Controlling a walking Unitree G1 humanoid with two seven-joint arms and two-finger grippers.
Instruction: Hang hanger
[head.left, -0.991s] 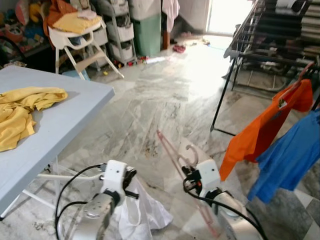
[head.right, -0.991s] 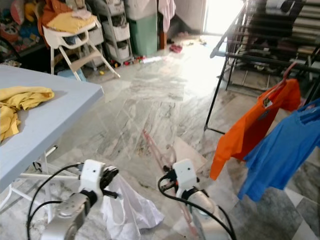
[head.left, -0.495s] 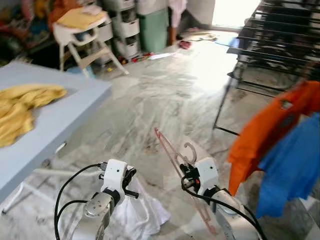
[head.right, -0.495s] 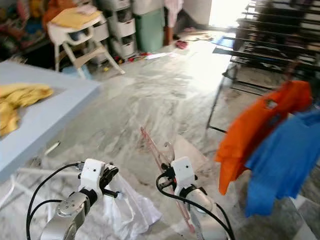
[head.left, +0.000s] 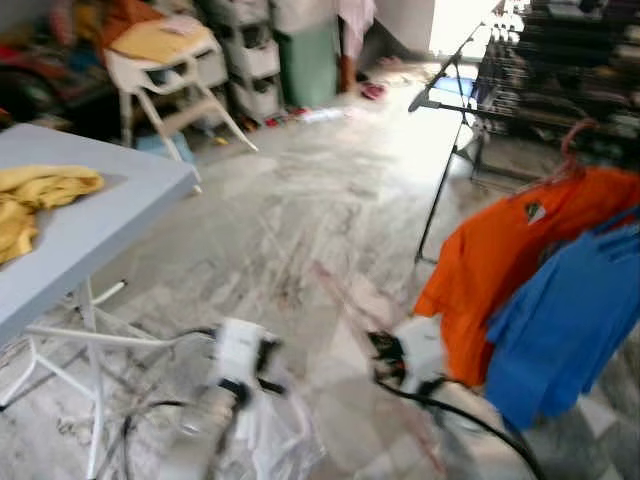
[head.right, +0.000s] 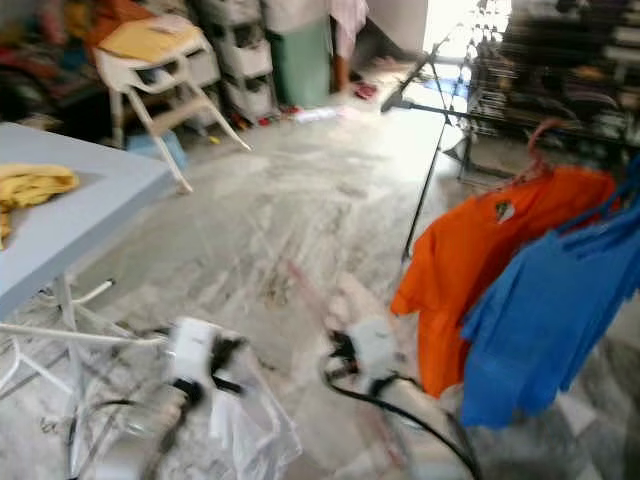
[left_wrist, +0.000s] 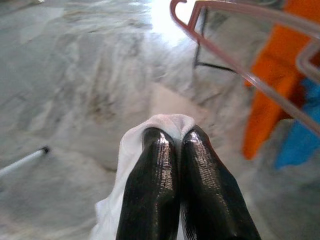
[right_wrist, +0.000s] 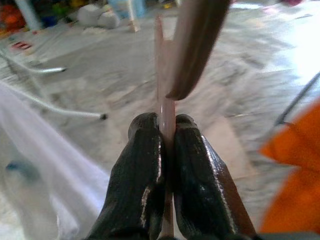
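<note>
Both head views are blurred, so small details and any writing are not readable. The right gripper (right_wrist: 166, 131) has its fingers pressed together on a thin pink plastic hanger (right_wrist: 165, 75), low in front of the robot above the marble floor (head.left: 300, 200). The left gripper (left_wrist: 176, 140) is closed on a white cloth (left_wrist: 162, 122). To the right, an orange shirt (head.left: 500, 260) and a blue shirt (head.left: 570, 320) hang on a dark drying rack (head.left: 450, 110), which is cut off at the edge. A yellow cloth (head.left: 35, 200) lies on the grey table (head.left: 100, 225).

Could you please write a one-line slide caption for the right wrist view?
Right gripper shut on the pink hanger above marble floor, white cloth and orange shirt alongside.
</note>
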